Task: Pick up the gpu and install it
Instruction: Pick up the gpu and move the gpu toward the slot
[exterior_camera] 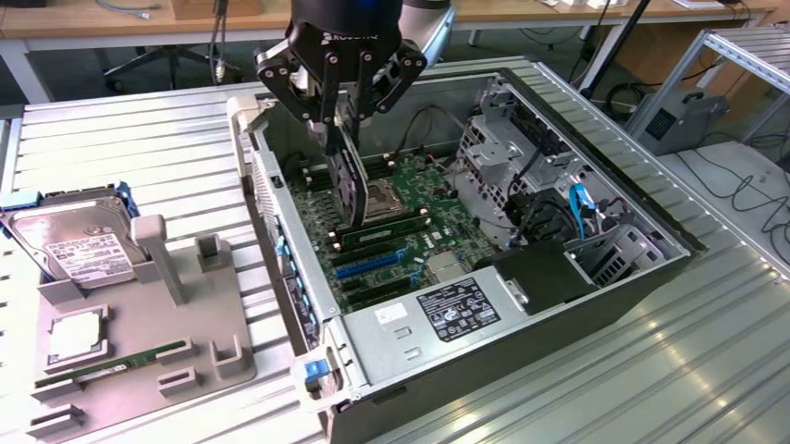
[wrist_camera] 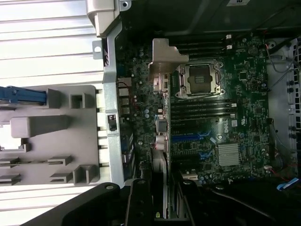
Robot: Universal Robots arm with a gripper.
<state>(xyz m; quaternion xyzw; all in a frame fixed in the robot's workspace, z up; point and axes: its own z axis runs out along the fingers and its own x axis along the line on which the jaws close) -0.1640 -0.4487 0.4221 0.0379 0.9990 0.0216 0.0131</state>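
Tool (exterior_camera: 336, 125) pointing straight down | clamped on gpu (exterior_camera: 354, 190) | held upright over motherboard (exterior_camera: 420, 208)

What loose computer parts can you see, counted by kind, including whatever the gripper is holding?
gpu, held in the gripper: 1
hard drive: 1
memory stick: 1
silver square chip: 1
Total: 4

Hand (wrist_camera: 162, 190) clamps gpu (wrist_camera: 161, 127) edge-on over motherboard (wrist_camera: 235, 113); silver bracket (wrist_camera: 164, 59) beside CPU socket (wrist_camera: 200, 79).
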